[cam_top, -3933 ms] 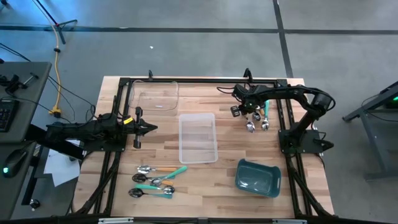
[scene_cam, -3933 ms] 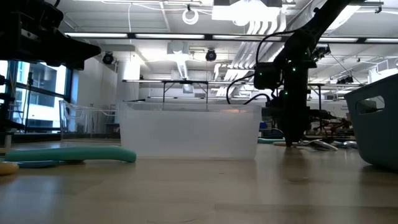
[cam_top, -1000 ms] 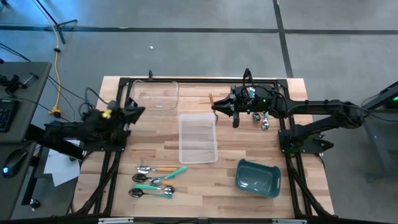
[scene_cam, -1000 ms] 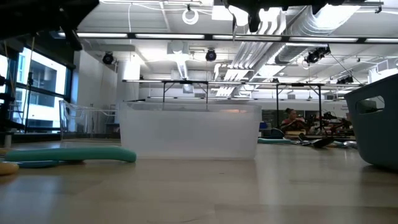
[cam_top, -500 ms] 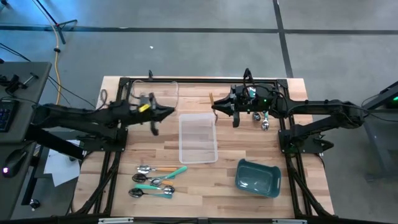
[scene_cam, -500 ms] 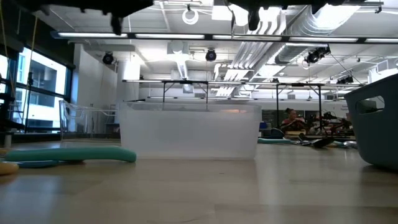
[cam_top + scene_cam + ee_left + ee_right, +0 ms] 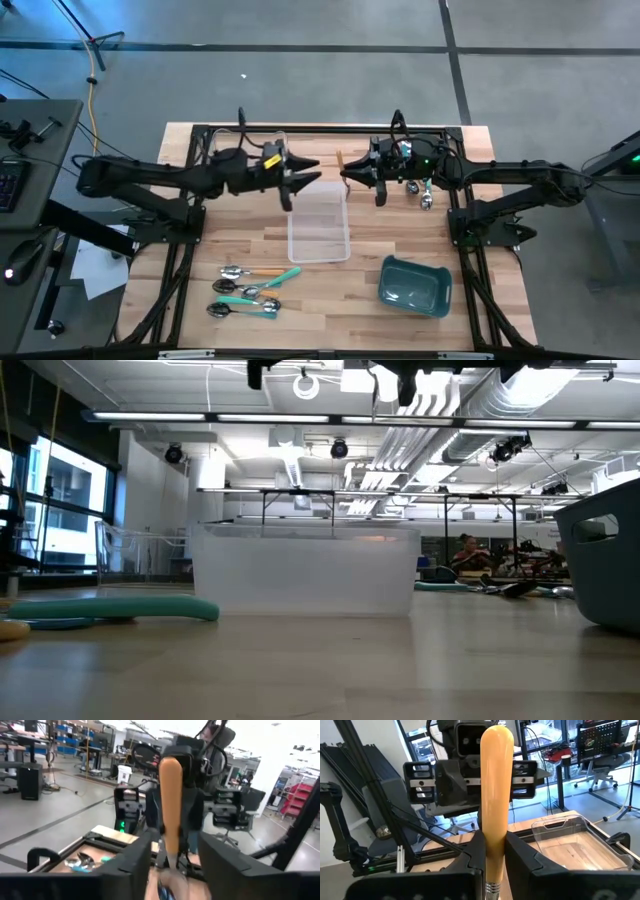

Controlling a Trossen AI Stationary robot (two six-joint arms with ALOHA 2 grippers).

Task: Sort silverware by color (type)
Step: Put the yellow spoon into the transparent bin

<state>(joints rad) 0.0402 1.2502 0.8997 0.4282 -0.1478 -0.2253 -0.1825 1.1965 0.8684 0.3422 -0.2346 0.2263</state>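
**Orange-handled spoon offered between two claws**

Nearest the counter's [image 7: 470, 300] front edge, several unsorted spoons [image 7: 250, 290] lie well to the left of the teal bin [image 7: 415, 284]; the middle clear tray [image 7: 319, 222] sits behind them. Above its far end, the right claw [image 7: 347, 171] is clamped on the orange-handled spoon [image 7: 495, 785], handle pointing up and back, crosswise to the left claw [image 7: 312, 170], whose fingers [image 7: 125, 865] stand parted just short of it. The spoon is probably light and rigid, its handle smooth; the mid-handle seems the safest hold.
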